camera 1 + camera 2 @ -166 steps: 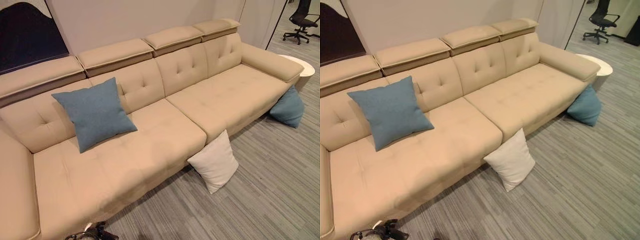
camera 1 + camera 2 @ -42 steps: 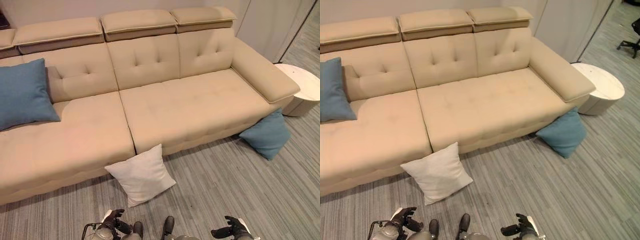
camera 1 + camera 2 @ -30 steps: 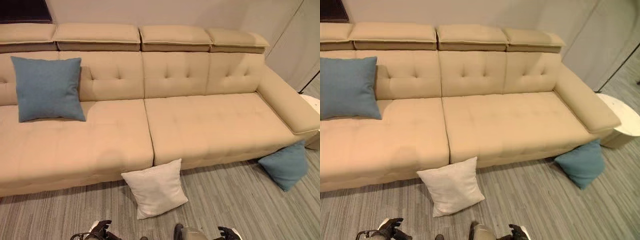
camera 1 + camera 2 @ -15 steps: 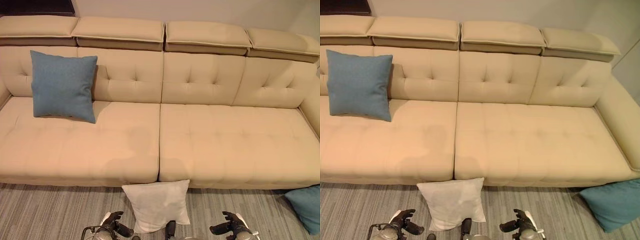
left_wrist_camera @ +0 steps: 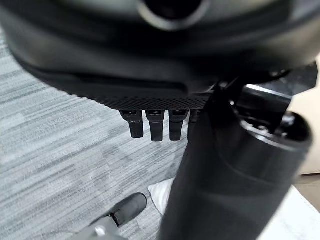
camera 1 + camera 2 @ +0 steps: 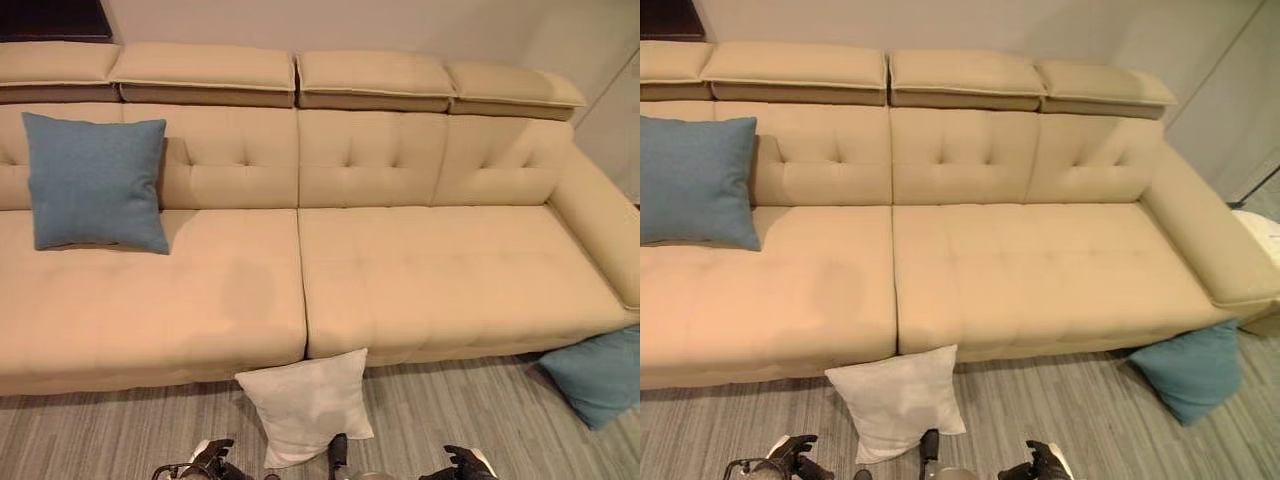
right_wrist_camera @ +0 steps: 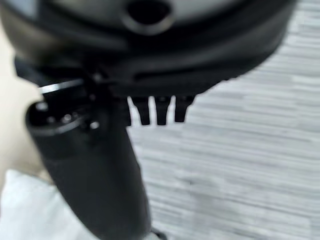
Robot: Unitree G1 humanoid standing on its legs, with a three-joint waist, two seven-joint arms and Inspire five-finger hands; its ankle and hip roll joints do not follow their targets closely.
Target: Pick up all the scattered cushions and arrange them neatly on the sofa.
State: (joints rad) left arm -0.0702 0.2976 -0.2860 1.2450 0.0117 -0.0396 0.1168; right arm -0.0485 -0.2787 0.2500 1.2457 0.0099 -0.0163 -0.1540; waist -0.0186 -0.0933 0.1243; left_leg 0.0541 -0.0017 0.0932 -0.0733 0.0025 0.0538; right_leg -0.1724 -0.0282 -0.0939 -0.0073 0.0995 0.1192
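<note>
A white cushion (image 6: 305, 405) stands on the grey floor, leaning against the front of the beige sofa (image 6: 420, 270) near its middle seam. A teal cushion (image 6: 1188, 370) lies on the floor by the sofa's right end. A blue cushion (image 6: 97, 182) stands upright against the backrest on the left seat. My left hand (image 6: 210, 462) and right hand (image 6: 465, 462) hang low on either side of the white cushion, apart from it. Both are open and hold nothing, as the fingers (image 5: 150, 125) and fingers (image 7: 160, 112) show in the wrist views.
The sofa's right armrest (image 6: 1205, 245) juts forward above the teal cushion. A round white side table (image 6: 1262, 232) stands just beyond it. Striped grey carpet (image 6: 1060, 410) runs along the sofa front.
The whole picture has shifted, so the camera has moved; the cushions lie where they were. My hands show lower at the bottom edge, still open.
</note>
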